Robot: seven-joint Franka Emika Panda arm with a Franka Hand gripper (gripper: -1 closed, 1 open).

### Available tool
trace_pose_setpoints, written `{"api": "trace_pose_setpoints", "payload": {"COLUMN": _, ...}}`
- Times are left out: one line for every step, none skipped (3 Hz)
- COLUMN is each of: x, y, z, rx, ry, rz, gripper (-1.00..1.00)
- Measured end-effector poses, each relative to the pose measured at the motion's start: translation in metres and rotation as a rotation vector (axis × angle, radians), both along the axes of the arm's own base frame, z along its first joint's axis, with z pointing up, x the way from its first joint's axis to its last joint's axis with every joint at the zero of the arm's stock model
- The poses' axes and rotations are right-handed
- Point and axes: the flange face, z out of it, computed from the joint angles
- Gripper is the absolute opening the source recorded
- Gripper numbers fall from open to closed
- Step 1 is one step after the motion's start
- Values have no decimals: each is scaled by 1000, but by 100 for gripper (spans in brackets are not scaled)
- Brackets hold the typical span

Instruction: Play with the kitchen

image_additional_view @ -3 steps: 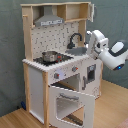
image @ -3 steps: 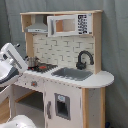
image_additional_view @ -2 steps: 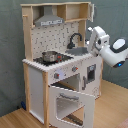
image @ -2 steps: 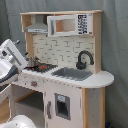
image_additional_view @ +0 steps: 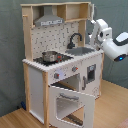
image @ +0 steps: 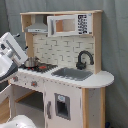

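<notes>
Grey curtain backs the kitchen [image: 62,75] in both exterior views; it stands on a wooden floor [image_additional_view: 112,107]. Arm [image_additional_view: 107,40] hangs at the second exterior view's right, beside the upper shelf corner, slightly higher than a second ago. Pincer: wide open. Faucet [image_additional_view: 75,39] and sink [image_additional_view: 82,50] lie nearest the arm, the pot [image_additional_view: 50,56] farther off, the oven door [image_additional_view: 72,102] below, hanging open, unchanged.

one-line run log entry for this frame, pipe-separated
arm: raised beside kitchen, sink end | gripper: wide open | oven door: open, hanging down | pot: on stovetop | faucet: untouched
</notes>
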Motion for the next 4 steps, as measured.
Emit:
{"api": "trace_pose_setpoints", "payload": {"x": -3, "y": -6, "z": 18, "rx": 8, "ry": -6, "rz": -48, "gripper": 100}}
{"api": "trace_pose_setpoints", "payload": {"x": -5, "y": -12, "z": 32, "rx": 22, "ry": -17, "rz": -110, "gripper": 100}}
{"api": "trace_pose_setpoints", "payload": {"x": -7, "y": -17, "z": 43, "rx": 40, "ry": -20, "rz": -164, "gripper": 100}}
{"api": "trace_pose_setpoints", "payload": {"x": -12, "y": -23, "z": 55, "rx": 63, "ry": -20, "rz": -220, "gripper": 100}}
